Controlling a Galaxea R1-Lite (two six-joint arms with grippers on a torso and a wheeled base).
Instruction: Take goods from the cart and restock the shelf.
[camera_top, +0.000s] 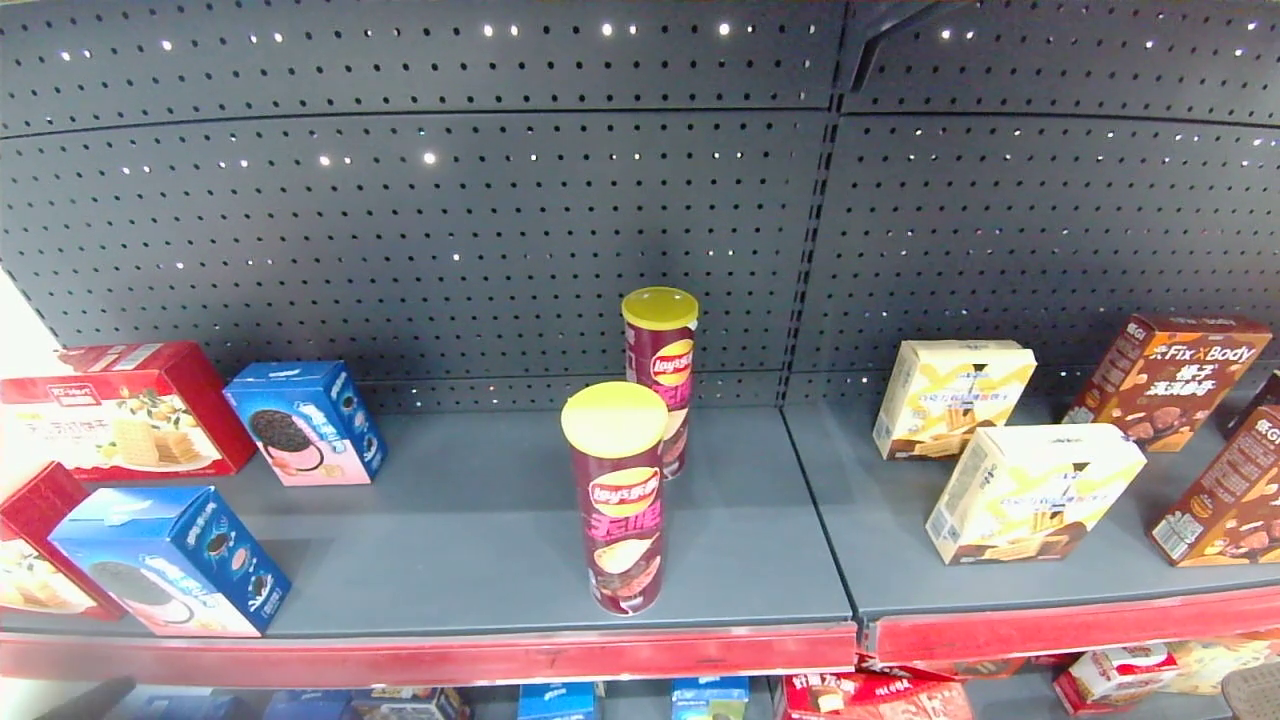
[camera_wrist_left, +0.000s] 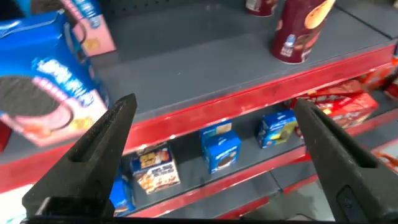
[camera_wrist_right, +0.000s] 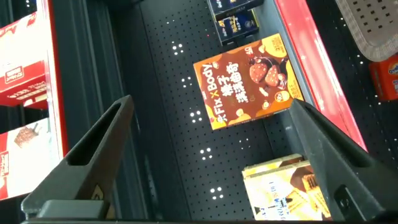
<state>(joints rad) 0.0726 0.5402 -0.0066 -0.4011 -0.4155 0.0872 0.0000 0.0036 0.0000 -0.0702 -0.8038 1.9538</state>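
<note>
Found left gripper (camera_wrist_left: 212, 106) with fingers spread wide, gripping nothing, held in front of the shelf (camera_wrist_left: 205, 62) just off its red front edge (camera_wrist_left: 249, 99). Recorded a blue cookie box (camera_wrist_left: 43, 93) close beside one finger and the front chip can (camera_wrist_left: 297, 31) upright on the shelf past the other finger, farther off. Noted small blue boxes (camera_wrist_left: 221, 149) on the lower tier beneath the open jaws. Found right gripper (camera_wrist_right: 210, 106) likewise spread apart and empty, facing a perforated back panel (camera_wrist_right: 174, 124). Logged a brown snack box (camera_wrist_right: 249, 81) beyond and between its fingers, a yellow box (camera_wrist_right: 286, 193) nearer, by one finger, and a red box (camera_wrist_right: 22, 56) outside the other. Saw rear chip can (camera_top: 660, 370) upright behind the front one, farther from the left gripper.
</note>
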